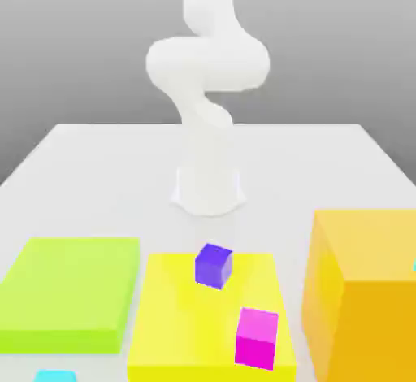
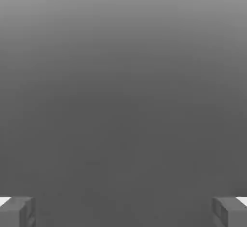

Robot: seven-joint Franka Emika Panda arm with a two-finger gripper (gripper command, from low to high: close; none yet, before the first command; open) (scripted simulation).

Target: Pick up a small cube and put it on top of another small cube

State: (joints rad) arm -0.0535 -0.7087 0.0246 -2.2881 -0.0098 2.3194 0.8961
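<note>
On yellow slab, smooth purple cube

Purple cube, magenta cube on yellow slab — green slab, orange block at its 2 sides.

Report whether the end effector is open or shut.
Open: in the hand view, the end effector's two fingers stand wide apart with nothing between them.

Cyan cube cut off by the exterior view's bottom edge.
</note>
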